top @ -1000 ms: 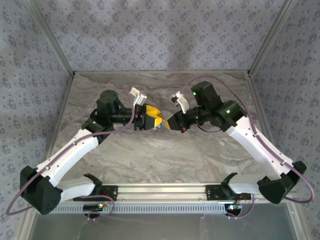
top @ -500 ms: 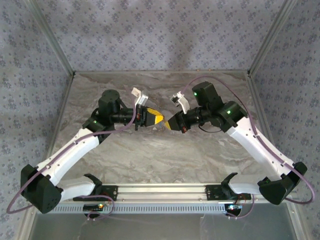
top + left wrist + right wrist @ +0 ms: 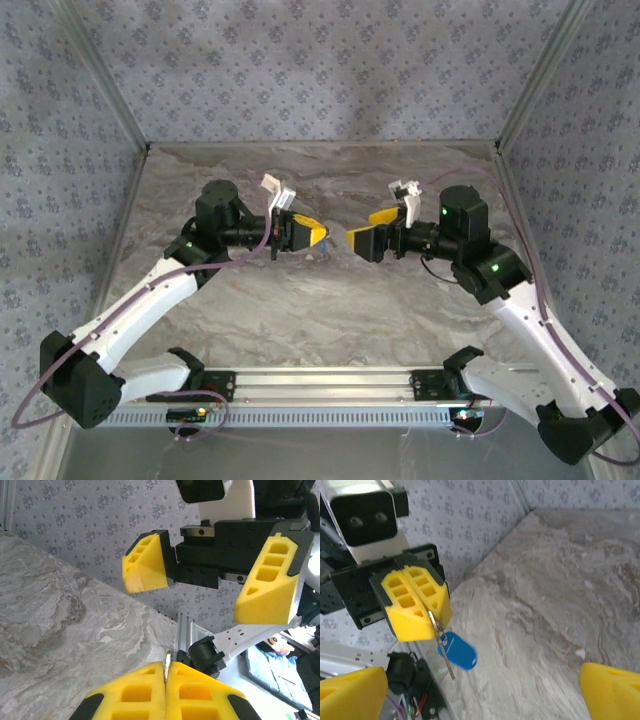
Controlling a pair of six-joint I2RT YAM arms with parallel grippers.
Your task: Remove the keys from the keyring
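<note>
GRASP: left gripper (image 3: 436, 622) is clamped on the keyring (image 3: 437, 629); keys (image 3: 448, 664) and blue tag (image 3: 460, 651) are hung beneath | right gripper (image 3: 366, 229) is spread apart, opposite | NEXT: one key should be pinched low, then slid off the ring.

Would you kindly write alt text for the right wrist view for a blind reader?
The left gripper, yellow fingers pressed together, pinches a small bunch with a blue tag and a thin metal key dangling above the marbled table. The right gripper has its own fingers wide apart.
</note>
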